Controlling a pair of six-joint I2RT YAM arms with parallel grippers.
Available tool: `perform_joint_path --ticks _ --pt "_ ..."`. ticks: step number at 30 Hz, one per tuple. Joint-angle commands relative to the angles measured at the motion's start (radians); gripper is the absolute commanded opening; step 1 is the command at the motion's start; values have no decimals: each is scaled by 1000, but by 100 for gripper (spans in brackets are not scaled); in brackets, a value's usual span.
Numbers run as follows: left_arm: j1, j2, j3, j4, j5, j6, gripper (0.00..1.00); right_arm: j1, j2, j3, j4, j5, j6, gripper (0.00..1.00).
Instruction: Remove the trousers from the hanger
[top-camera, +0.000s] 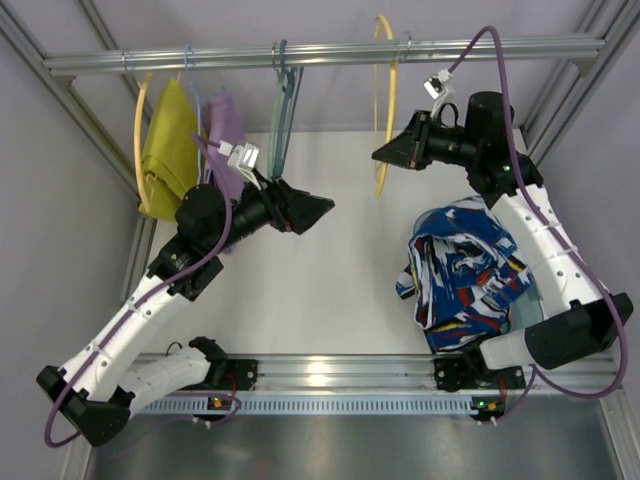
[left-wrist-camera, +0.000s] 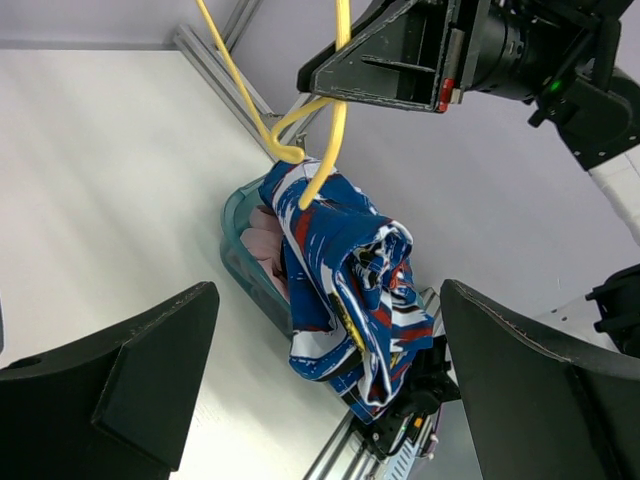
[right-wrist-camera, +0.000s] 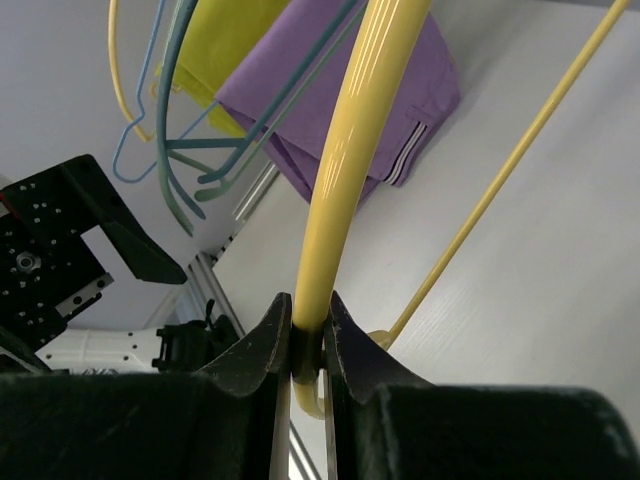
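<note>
Nearest you on the right, the trousers (top-camera: 465, 275) lie heaped in the teal basket, off the hanger (top-camera: 384, 110). Your left fingers (left-wrist-camera: 130, 370) stand wide apart and empty above mid-bench. Farther back, your right fingers (right-wrist-camera: 262, 350) are pinched tight on the yellow hanger, which hangs from the far rail (top-camera: 330, 52).

You can see the trousers (top-camera: 465, 275) lying in a crumpled heap in the teal basket, just beside your right arm. The hanger (top-camera: 380, 183) hangs bare from the rail (top-camera: 330, 52). Your right gripper (top-camera: 382, 153) is up against the hanger, and your left gripper (top-camera: 322, 207) hovers over the table, well apart from both.
</note>
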Motion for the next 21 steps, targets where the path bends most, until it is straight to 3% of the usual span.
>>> perform_joint_path --ticks 1,14,21 --pt "5 -21 -7 35 8 1 99 -27 16 118 -58 152 13 0" --pt "8 -25 2 28 5 -1 99 -24 26 133 -242 164 -8 0" --pt "11 -24 -1 28 3 -10 98 -24 62 194 -244 136 36 0"
